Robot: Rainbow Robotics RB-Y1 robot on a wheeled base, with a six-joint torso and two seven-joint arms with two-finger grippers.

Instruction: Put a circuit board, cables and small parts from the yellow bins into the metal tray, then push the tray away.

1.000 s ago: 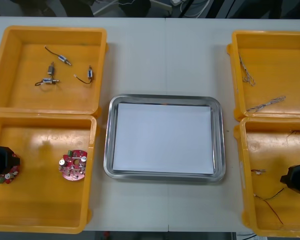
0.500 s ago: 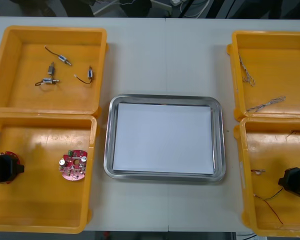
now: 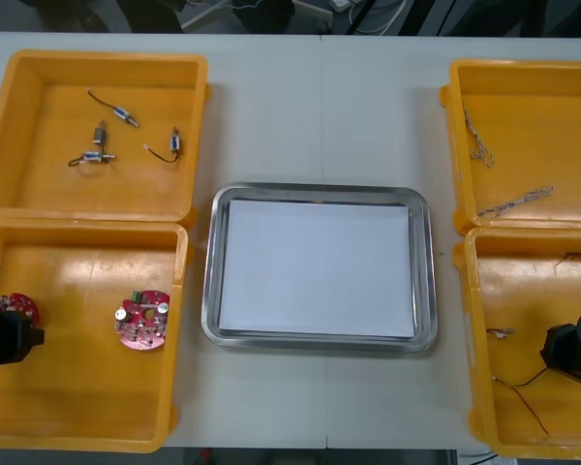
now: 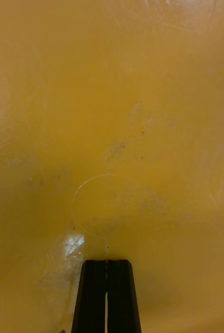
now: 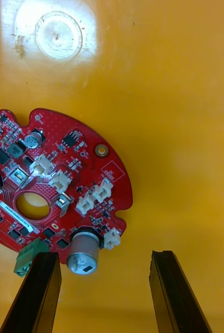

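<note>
1. At the far left, you are keeping the left gripper (image 3: 8, 337) inside the near-left yellow plastic bin (image 3: 77, 397). Its black fingers (image 5: 39, 291) are standing wide apart and are gripping nothing. Bare bin floor is showing between them.
2. A round red circuit board (image 5: 54, 182) is lying flat just beyond one finger, beside the gap and not inside it. I am judging this as the main risk. If you are lowering or closing from here, that finger is likely landing on the board's green connector, or pushing the board aside instead of taking it.
3. A second red board (image 3: 141, 319) is lying further right in the same bin, so I am counting two boards.
4. In the far-left yellow bin (image 3: 39, 87) I am counting four small metal parts (image 3: 100, 136), each with a thin dark wire.
5. One shiny metal tray (image 3: 211, 281), white inside, is sitting between the bins with nothing in it yet.
6. In the far-right yellow bin (image 3: 552, 107) two twisted blue and white cables (image 3: 516, 202) are lying.
7. The right gripper (image 3: 569, 351) is hanging in the near-right yellow bin (image 3: 523, 291). Its fingers (image 4: 96, 296) are pressing together over bare floor, with a bit of thin coloured wire visible between them. Thin black and red cables (image 3: 511, 384) are lying near it. I cannot count them surely; they are at least two. They are so thin that a grip may be missing them, and a loose end hanging over the tray rim could be catching during the push.
8. In total I am counting four bins.
</note>
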